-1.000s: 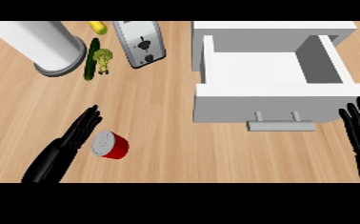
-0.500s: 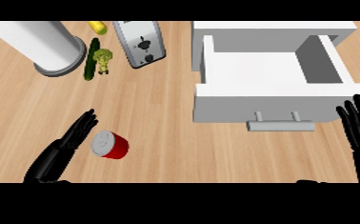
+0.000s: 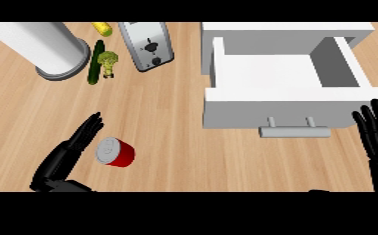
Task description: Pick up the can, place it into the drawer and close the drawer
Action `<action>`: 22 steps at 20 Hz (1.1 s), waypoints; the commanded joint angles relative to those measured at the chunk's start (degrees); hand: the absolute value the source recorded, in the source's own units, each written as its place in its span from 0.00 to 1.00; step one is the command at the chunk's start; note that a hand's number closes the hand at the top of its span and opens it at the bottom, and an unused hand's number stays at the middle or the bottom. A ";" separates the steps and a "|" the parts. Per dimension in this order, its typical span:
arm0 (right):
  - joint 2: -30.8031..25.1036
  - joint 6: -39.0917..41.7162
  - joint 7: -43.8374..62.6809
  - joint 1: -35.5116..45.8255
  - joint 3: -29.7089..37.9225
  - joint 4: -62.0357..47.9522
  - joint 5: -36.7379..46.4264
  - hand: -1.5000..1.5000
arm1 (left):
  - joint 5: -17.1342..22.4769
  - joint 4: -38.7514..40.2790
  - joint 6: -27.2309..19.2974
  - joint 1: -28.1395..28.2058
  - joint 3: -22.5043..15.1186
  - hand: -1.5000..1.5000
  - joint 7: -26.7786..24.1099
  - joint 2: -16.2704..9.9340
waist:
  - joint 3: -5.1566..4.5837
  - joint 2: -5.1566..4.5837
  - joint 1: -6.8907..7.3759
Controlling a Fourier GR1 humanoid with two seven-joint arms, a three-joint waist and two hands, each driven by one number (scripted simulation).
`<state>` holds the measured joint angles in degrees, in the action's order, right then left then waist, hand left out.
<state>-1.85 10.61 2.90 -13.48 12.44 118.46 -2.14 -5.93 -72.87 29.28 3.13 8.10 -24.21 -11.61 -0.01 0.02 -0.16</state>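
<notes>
The red can [image 3: 115, 152] stands upright on the tabletop [image 3: 170, 104] at the lower left of the frame, silver end up, near the left hand [image 3: 70, 154], whose fingers are stretched straight beside it, just touching or nearly so, and hold nothing. The step in hand looks to be the grasp: the hand should wrap round the can's body rather than nudge it, since an upright can may tip over or slide away. The right hand [image 3: 367, 134] rests open at the right edge, fingers up, next to the drawer [image 3: 284, 79]. The drawer stands pulled out at the upper right, its white inside bare and its handle [image 3: 294, 130] facing the lower edge. Between can and drawer the wood is bare, giving an easy path; the drawer's front wall must be cleared from above. The toaster [image 3: 148, 45], cucumber [image 3: 95, 62] and paper roll [image 3: 46, 46] sit well away from the can at the upper left.
</notes>
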 commanded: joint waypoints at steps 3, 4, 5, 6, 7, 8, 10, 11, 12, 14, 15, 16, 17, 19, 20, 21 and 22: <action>-0.67 1.45 -0.33 -0.45 1.85 0.45 -0.98 0.00 | 0.26 6.24 0.31 -4.27 1.44 0.00 -1.11 -0.65 | 0.00 0.00 -0.03; -1.50 1.05 1.94 1.52 2.99 0.78 -2.94 0.00 | -3.69 9.36 -1.86 -1.01 -0.29 0.00 -7.50 0.21 | -0.01 -0.01 0.00; -0.07 -0.62 2.09 2.76 0.35 -0.48 0.59 0.00 | -0.20 0.41 0.16 1.24 0.27 0.00 0.69 -0.15 | 0.01 0.02 0.20; 1.74 0.27 -1.79 -2.50 -2.52 2.22 1.12 0.00 | -0.20 6.22 -1.10 -4.06 1.05 0.00 1.23 0.47 | 0.01 0.01 -0.07; 0.96 0.87 -3.90 -0.25 0.02 -2.70 1.14 0.00 | -3.22 13.72 -1.90 -5.70 1.26 0.00 -5.57 -1.04 | -0.01 -0.03 -0.09; 0.53 0.21 1.87 -0.97 0.62 3.36 -0.47 0.00 | -3.33 14.37 -1.53 -4.58 1.00 0.00 -7.38 -0.96 | -0.01 -0.01 -0.10; -2.18 2.57 3.15 -0.73 4.83 3.77 -5.91 0.00 | -4.95 17.93 -3.26 -7.06 0.14 0.00 -8.08 0.06 | -0.02 -0.03 -0.30; -3.48 2.12 3.73 1.98 6.06 1.79 -5.33 0.00 | -3.96 16.18 -1.98 -5.55 0.51 0.00 -9.14 -0.75 | -0.01 -0.01 -0.05; 0.61 1.05 1.63 0.31 0.75 1.41 -0.63 0.00 | -3.80 13.70 -2.46 -5.28 -0.46 0.00 -6.72 0.42 | 0.00 0.00 0.02; -0.25 -0.04 3.84 2.43 1.44 2.08 -0.39 0.00 | -2.57 12.65 -1.89 -4.58 -0.02 0.00 -5.58 0.37 | 0.00 0.01 0.08; 0.87 1.95 -1.94 -2.03 2.07 0.18 -0.20 0.00 | -4.30 17.52 -3.19 -6.28 -0.12 0.00 -9.10 0.34 | 0.00 0.00 -0.08; -1.03 2.13 2.05 0.86 3.68 2.45 -3.39 0.00 | -3.74 18.99 -2.75 -8.96 1.13 0.00 -8.42 -1.20 | 0.00 -0.01 -0.08; 1.74 2.59 -4.54 -1.90 0.75 -2.13 1.16 0.00 | -3.48 16.19 -2.51 -6.03 0.19 0.00 -8.62 -0.17 | 0.01 0.00 0.01; 1.79 3.46 -4.27 -5.14 1.22 1.27 -0.72 0.00 | -5.32 23.18 -3.94 -10.08 0.79 0.00 -11.82 -1.37 | -0.01 -0.01 -0.22; 1.66 2.48 -2.19 -2.75 1.28 0.84 -0.24 0.00 | -5.43 21.73 -4.15 -9.62 -0.37 0.00 -11.47 -0.19 | 0.00 -0.01 -0.09; 0.96 1.91 -1.21 -0.84 1.79 0.96 -0.13 0.00 | -4.25 19.81 -4.43 -8.45 0.02 0.00 -9.98 0.28 | 0.00 0.00 0.00; 1.79 1.06 0.77 -0.88 -0.04 2.47 1.27 0.00 | -4.63 16.84 -5.54 -7.45 -1.51 0.00 -7.90 2.40 | 0.01 0.02 0.04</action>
<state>-0.67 12.28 2.28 -15.02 13.50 120.08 -2.24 -10.29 -54.42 25.28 -4.79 7.96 -33.34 -11.25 0.00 0.02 -0.21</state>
